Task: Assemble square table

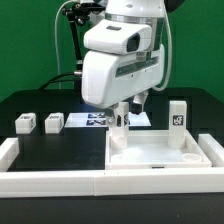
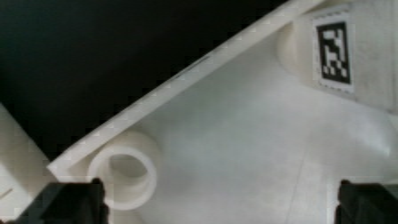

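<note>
The square table's white tray-like tabletop (image 1: 165, 152) lies at the front right of the black table. My gripper (image 1: 125, 112) hangs over its far left corner, open with nothing between the fingers. In the wrist view the gripper (image 2: 217, 205) stands wide, one dark fingertip (image 2: 71, 202) beside a round socket (image 2: 128, 172) in the tabletop (image 2: 249, 120). A black-and-white tag (image 2: 334, 50) shows at the tabletop's rim. Two small white leg blocks (image 1: 25, 123) (image 1: 53, 123) lie at the exterior view's left. Another tagged leg (image 1: 178, 113) stands upright in the tabletop's back right corner.
The marker board (image 1: 90, 120) lies flat behind the tabletop, partly hidden by the arm. A long white border rail (image 1: 50, 182) runs along the front edge and turns up the exterior view's left side (image 1: 8, 150). Green wall behind.
</note>
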`<state>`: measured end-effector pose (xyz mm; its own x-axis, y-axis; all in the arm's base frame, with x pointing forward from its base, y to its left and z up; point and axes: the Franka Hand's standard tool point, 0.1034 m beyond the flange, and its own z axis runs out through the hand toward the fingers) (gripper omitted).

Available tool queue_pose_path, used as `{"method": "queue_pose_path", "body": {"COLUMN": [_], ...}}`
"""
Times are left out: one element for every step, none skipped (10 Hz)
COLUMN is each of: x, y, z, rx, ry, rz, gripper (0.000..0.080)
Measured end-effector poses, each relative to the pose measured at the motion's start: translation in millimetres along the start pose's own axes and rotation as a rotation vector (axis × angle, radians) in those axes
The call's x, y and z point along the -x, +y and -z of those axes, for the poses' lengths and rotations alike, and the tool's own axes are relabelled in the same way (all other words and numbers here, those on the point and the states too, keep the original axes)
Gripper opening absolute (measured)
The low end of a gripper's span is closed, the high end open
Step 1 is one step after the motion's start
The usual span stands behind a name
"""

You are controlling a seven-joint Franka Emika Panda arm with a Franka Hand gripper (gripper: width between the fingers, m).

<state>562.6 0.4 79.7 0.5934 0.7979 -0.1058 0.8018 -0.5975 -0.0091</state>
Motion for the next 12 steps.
{"method": "queue_pose_path", "body": {"x": [-0.9,-2.4,-0.3,11.7,23.2,31.0,36.2,42.3,48.1,57.5,68.6,80.0], "y": [-0.8,-2.2,-2.1,5.3,11.6,13.7,14.1,15.5,18.5,21.8,21.7,20.8], "z": [-0.1,0.0,-0.6,-2.0,-1.3,-0.1,1.5,3.9,6.3,5.9,2.7,-2.3], "rx": [-0.002,-0.008,-0.032,-0.067,-0.066,-0.078,-0.096,-0.113,-0.117,-0.116,-0.132,-0.129], "ry": [0.001,0.006,0.018,0.033,0.023,0.011,0.004,-0.002,-0.002,-0.004,-0.002,0.003], "rz": [-0.034,-0.104,-0.201,-0.354,-0.463,-0.563,-0.635,-0.722,-0.773,-0.794,-0.856,-0.881], "gripper": [0.0649,0.0649,0.0649,0.0649,0.0649,0.0649,0.0649,0.0649,0.0649,0.0649,0.0649,0.0649]}}
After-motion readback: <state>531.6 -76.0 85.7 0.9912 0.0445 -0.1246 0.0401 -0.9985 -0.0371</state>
